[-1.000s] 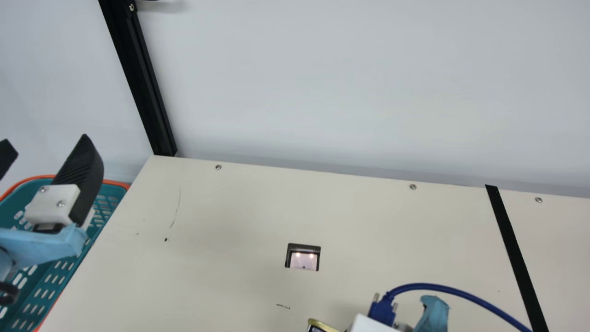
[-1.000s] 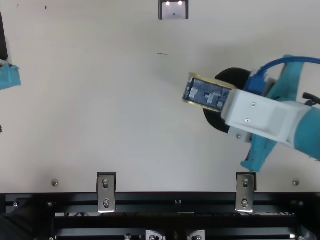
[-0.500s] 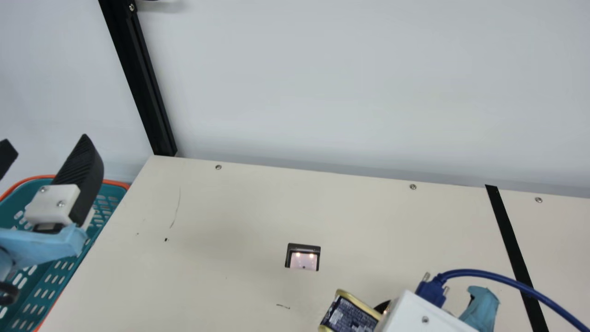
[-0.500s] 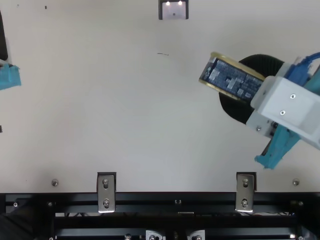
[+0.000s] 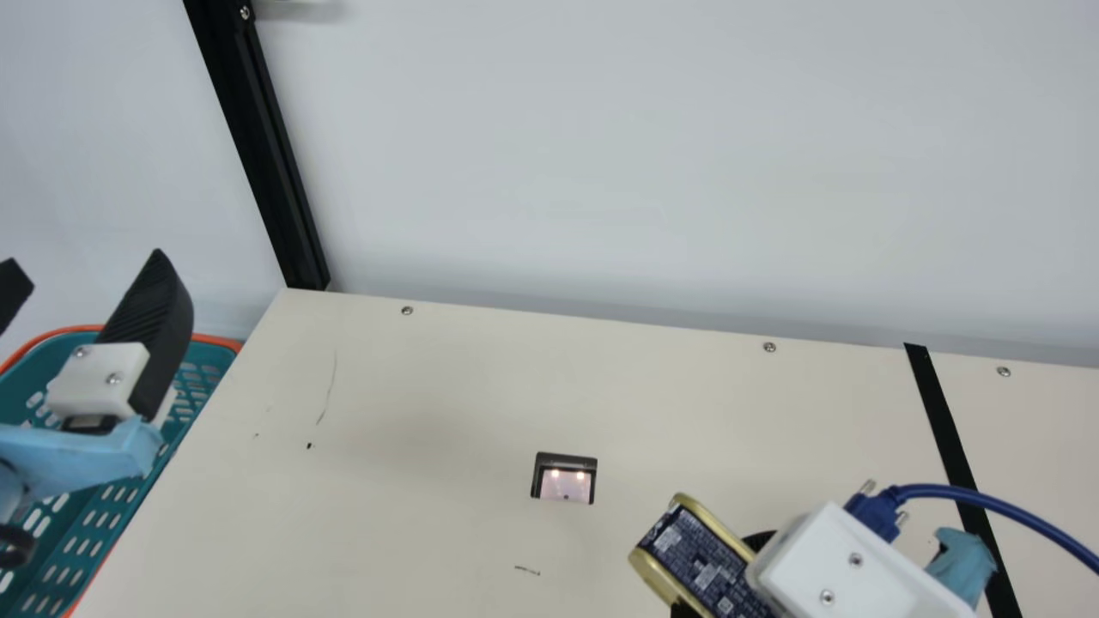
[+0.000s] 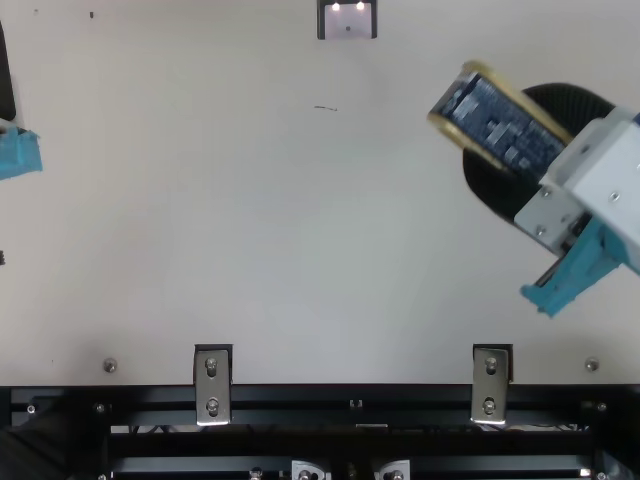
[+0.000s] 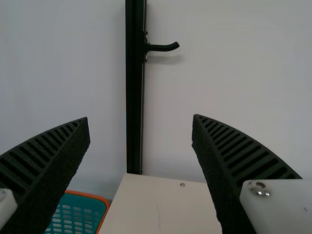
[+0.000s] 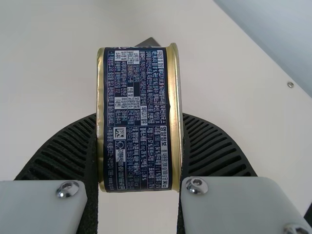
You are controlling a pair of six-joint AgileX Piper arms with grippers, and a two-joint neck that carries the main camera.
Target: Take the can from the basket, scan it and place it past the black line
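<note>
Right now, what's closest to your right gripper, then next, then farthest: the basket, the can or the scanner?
Going by the main view, from my right gripper:
1. Can: held right in it.
2. Scanner: near the middle, left of the can.
3. Basket: way over at the far left.

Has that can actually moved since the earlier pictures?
Yes. In the main view, the can has moved right, away from the scanner and closer to the black line.

Bright, diffuse light falls on the pale wall (image 5: 644, 172) and cream table (image 5: 386, 532). Two small lamps (image 5: 555, 474) glow in the scanner (image 5: 567, 460). Below a black hook (image 7: 163, 48), a soft shadow tints the wall.
</note>
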